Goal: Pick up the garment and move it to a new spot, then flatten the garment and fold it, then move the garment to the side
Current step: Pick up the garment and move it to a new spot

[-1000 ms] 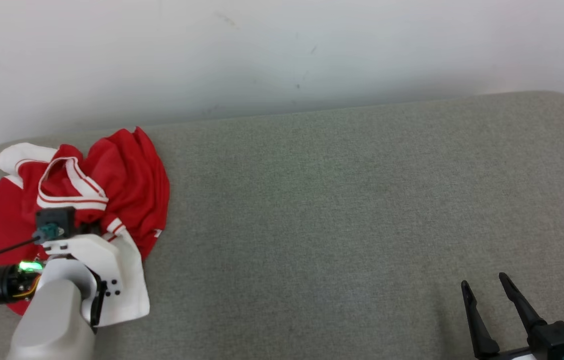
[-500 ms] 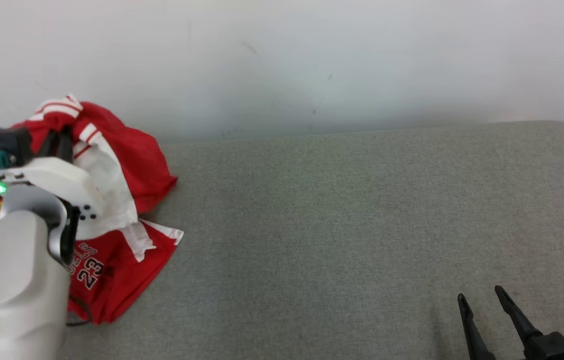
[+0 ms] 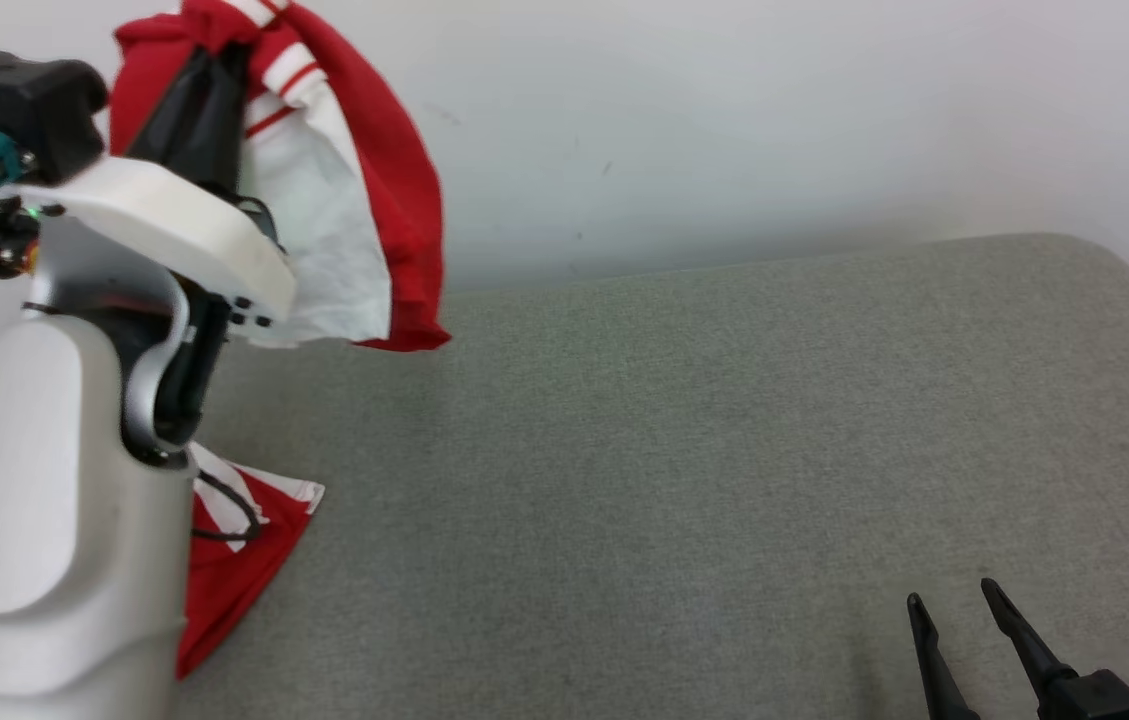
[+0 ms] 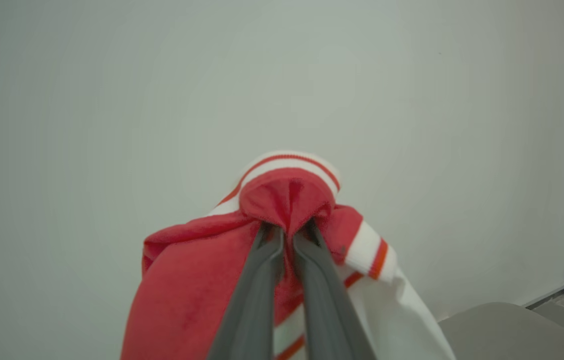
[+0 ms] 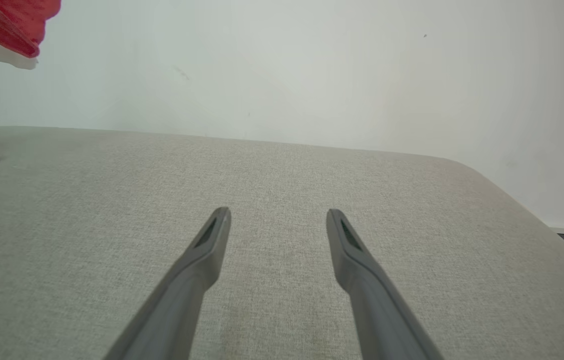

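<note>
Lifting the red garment (image 3: 394, 190) off the desk's (image 3: 724, 420) left end within the last second, the left hand (image 4: 286, 232) grips its striped trim, its lower end hanging clear of the desk, the right hand (image 3: 952, 595) open and idle; relocation can follow.

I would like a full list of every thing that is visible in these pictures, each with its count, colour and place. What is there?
garments: two, red with white trim, one held up at the left, its lower end in the air, the other lying on the padded surface at the left
padded surface: one, grey, across the foreground
wall: one, white, behind the surface
left gripper: one, dark fingers, shut on the held garment, upper left
left forearm: one, pale grey, lower left
right gripper: one, dark fingers, open, lower right over the surface
</note>
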You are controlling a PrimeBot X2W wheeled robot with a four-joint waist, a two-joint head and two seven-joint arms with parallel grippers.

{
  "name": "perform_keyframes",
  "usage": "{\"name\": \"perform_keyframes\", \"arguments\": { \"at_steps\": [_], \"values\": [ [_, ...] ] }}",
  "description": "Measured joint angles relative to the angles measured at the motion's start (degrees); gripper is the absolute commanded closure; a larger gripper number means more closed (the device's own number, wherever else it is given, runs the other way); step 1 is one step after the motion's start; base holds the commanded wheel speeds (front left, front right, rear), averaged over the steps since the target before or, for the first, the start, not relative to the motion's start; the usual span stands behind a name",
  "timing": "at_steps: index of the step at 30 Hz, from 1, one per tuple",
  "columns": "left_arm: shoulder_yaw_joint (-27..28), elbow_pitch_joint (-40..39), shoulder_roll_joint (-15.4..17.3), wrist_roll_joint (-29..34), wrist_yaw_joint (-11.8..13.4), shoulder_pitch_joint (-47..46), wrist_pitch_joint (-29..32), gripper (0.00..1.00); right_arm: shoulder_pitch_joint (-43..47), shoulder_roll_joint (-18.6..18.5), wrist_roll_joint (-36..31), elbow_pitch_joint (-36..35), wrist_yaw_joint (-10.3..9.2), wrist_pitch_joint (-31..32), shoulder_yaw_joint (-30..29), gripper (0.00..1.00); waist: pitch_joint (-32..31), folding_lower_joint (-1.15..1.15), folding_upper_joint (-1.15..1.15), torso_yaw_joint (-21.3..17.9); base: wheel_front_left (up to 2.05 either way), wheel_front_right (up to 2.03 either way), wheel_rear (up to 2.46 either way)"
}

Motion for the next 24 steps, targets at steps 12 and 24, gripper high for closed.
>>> {"name": "perform_keyframes", "arguments": {
  "at_steps": [12, 24],
  "values": [
    [-11.3, -9.6, -8.0, -4.9, -0.2, 7.5, 4.3, 1.00, -1.1, 0.3, 0.2, -0.1, 0.00, 0.0, 0.2, 0.00, 1.1, 0.00, 0.00, -5.1, 0.00, 0.00, 0.00],
    [-23.0, -1.6, -9.3, -10.0, 4.9, 13.1, -2.8, 1.00, -1.9, 0.4, 1.5, 0.0, 0.00, 0.0, 0.8, 0.00, 3.2, 0.00, 0.00, -9.7, 0.00, 0.00, 0.00]
  ]
}}
